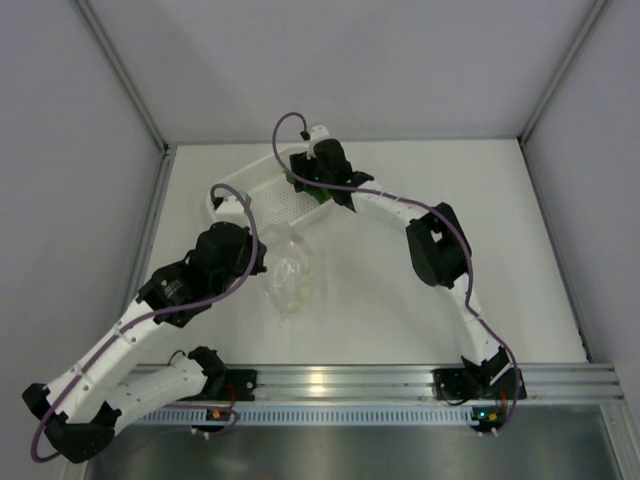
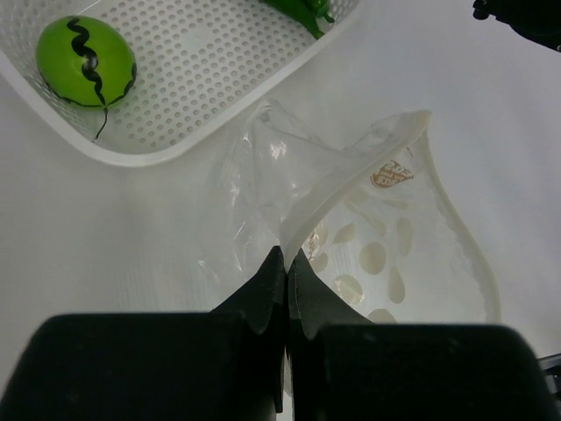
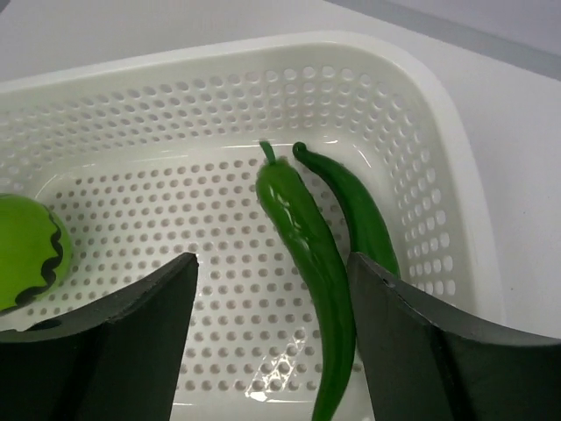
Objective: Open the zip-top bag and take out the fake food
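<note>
The zip-top bag (image 1: 290, 275) (image 2: 394, 237) hangs crumpled and open-mouthed over the white table, with no fake food showing inside. My left gripper (image 2: 287, 254) (image 1: 262, 266) is shut on the bag's near edge. The fake food lies in the white perforated basket (image 3: 456, 219) (image 1: 262, 190): a lime-green ball (image 2: 85, 61) (image 3: 26, 250) with dark wavy marks, and two green pods (image 3: 302, 237) (image 3: 359, 215) side by side. My right gripper (image 3: 272, 259) (image 1: 318, 190) hangs open just above the basket floor. The lighter pod runs between its fingers, apart from both.
White enclosure walls stand left, right and behind the table. An aluminium rail (image 1: 400, 380) carrying both arm bases runs along the near edge. The right arm's elbow (image 1: 437, 245) arches over the table right of the bag.
</note>
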You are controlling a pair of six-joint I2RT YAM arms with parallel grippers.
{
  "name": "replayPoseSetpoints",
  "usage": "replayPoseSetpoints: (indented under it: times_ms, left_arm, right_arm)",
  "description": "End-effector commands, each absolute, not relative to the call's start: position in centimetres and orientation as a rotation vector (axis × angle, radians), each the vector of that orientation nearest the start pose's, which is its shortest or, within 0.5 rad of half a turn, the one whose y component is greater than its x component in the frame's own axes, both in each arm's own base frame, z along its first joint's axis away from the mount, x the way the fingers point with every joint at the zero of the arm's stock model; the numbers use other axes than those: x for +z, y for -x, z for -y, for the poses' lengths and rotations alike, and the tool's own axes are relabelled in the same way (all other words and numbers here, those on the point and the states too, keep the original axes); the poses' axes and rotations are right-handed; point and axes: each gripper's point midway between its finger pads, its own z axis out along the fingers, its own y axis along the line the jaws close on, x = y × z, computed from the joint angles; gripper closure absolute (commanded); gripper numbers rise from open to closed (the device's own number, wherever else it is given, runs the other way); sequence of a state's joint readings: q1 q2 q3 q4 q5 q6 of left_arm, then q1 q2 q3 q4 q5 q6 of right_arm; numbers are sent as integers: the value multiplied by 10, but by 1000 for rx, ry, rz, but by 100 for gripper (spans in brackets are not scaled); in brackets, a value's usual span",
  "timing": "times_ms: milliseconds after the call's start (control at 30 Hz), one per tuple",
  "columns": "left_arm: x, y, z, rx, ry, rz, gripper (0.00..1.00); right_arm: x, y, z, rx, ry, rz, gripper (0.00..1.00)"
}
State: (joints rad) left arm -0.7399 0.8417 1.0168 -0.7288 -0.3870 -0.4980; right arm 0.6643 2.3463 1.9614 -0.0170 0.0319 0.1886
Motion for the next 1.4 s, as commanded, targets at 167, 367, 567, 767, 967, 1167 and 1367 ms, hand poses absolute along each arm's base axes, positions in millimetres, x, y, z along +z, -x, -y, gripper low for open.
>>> replayPoseSetpoints:
  times_ms: [167, 367, 567, 767, 967, 1167, 1367]
  left_arm:
    - [285, -252, 155, -313, 1, -2059, 100]
    - [293, -276, 182, -323, 0, -2093, 100]
    - [283, -307, 222, -305, -60, -2158, 100]
    - [273, -336, 280, -216, -147, -2171, 98]
    - [267, -371, 361, -232, -240, -2160, 98]
    - [290, -400, 428, -367, -277, -2061, 87]
    - [293, -391, 486, -544, -450, -1987, 37]
  right_arm:
    - [279, -505, -346, 524, 312, -1785, 30]
    - [287, -449, -217, 350, 119, -1936, 27]
    - [280, -366, -108, 31, 23, -2016, 19]
    - [303, -295, -55, -34, -84, -1920, 12]
    - [316, -259, -32, -8, -174, -1823, 12]
    - [340, -233, -10, -37, -236, -1759, 12]
    - [344, -214, 6, -87, -256, -1756, 11]
